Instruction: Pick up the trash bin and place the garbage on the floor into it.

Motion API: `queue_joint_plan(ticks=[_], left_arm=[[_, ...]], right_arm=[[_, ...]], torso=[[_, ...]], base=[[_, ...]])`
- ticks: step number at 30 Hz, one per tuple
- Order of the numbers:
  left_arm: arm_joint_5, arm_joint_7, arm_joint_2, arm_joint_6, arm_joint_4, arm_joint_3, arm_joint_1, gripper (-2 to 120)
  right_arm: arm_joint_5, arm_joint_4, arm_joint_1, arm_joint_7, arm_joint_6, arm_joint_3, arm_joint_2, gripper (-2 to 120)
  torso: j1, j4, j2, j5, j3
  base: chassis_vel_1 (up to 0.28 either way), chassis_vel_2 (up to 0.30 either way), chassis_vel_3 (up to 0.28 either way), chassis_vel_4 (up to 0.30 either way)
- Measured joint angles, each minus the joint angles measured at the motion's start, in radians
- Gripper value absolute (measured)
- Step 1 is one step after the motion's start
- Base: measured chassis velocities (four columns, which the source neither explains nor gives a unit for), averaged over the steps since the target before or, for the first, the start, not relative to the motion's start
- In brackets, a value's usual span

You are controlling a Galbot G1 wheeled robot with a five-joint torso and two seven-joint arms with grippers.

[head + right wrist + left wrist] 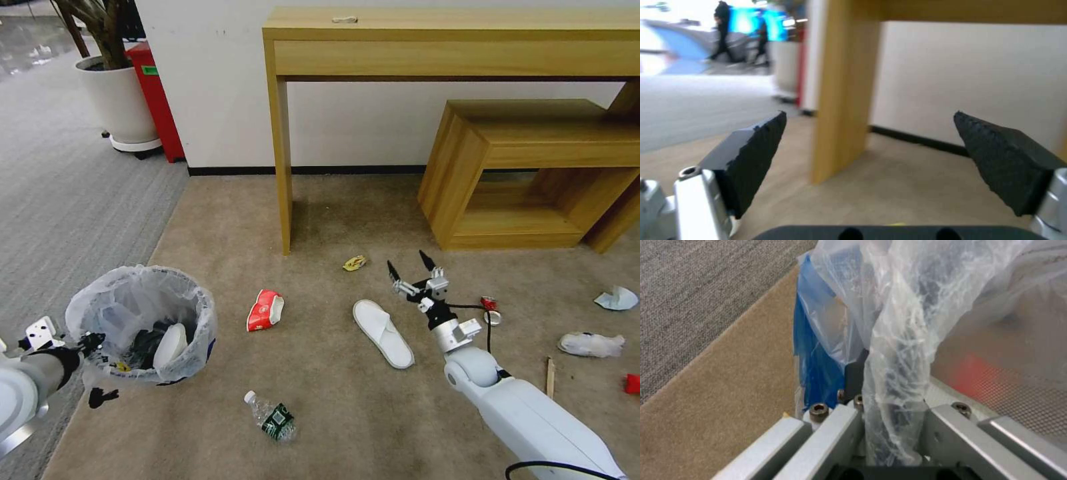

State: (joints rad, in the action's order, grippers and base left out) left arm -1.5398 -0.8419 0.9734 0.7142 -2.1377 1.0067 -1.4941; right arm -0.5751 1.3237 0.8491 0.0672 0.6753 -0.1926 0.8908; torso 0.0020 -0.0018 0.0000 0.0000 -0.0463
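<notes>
1. Crushed bottle [271, 418]: lying on the beige carpet [347, 413] at about 6 o'clock in the head view, nearest the robot.
2. Left gripper [90, 345]: at 8 o'clock, clamped onto the rim of the trash bin [141, 323]; the left wrist view shows the crinkled bag liner [902, 350] pinched between the closed fingers [853, 373], blue bin wall beside them.
3. Trash bin: at 8 o'clock, at the carpet's edge beside the grey carpet [60, 193]; a white slipper [169, 345] and dark items lie inside.
4. Right gripper [415, 272]: just right of centre, above the carpet, fingers [753, 156] spread wide, holding nothing.
5. Second white slipper [382, 332]: on the carpet at centre, just left of the right gripper's arm.
6. Red-white carton [265, 310]: on the carpet, between bin and slipper.
7. Yellow wrapper [355, 263]: just above centre, near the table leg [282, 167].
8. Wooden stick [551, 377], crumpled tissues [591, 344], red can [631, 383]: at 4 o'clock.
9. Blue-white paper scrap [616, 299]: at 3 o'clock.
</notes>
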Motion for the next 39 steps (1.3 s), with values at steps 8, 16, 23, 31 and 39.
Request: queue_joint_plan(ticks=[8, 16, 23, 31, 39], left_arm=[[0.03, 0.005, 0.0, -0.001, 0.016, -0.037, 0.009, 0], [0.044, 0.004, 0.007, -0.001, 0.015, -0.058, 0.006, 0], [0.057, 0.003, 0.012, -0.001, 0.007, -0.065, 0.003, 0], [0.079, 0.002, 0.028, -0.001, -0.009, -0.07, -0.012, 0], [0.086, 0.001, 0.032, -0.001, -0.022, -0.072, -0.02, 0]], right_arm=[[-0.024, -0.016, 0.001, 0.158, 0.053, -0.122, -0.036, 100], [-0.146, -0.021, -0.025, 0.344, 0.097, -0.218, -0.072, 100], [-0.205, -0.008, -0.044, 0.528, 0.123, -0.28, -0.114, 100], [-0.188, 0.011, -0.065, 0.657, 0.136, -0.32, -0.143, 100], [-0.146, -0.003, -0.088, 0.694, 0.136, -0.359, -0.137, 100]], torso=[[0.0, 0.0, 0.0, 0.0, 0.0], [0.0, 0.0, 0.0, 0.0, 0.0], [0.0, 0.0, 0.0, 0.0001, 0.0], [0.0, 0.0001, 0.0, 0.0, 0.0], [0.0, -0.0001, 0.0, 0.0, 0.0]], base=[[0.0, 0.0, 0.0, 0.0], [0.0, 0.0, 0.0, 0.0], [0.0, 0.0, 0.0, 0.0], [0.0, 0.0, 0.0, 0.0], [0.0, 0.0, 0.0, 0.0]])
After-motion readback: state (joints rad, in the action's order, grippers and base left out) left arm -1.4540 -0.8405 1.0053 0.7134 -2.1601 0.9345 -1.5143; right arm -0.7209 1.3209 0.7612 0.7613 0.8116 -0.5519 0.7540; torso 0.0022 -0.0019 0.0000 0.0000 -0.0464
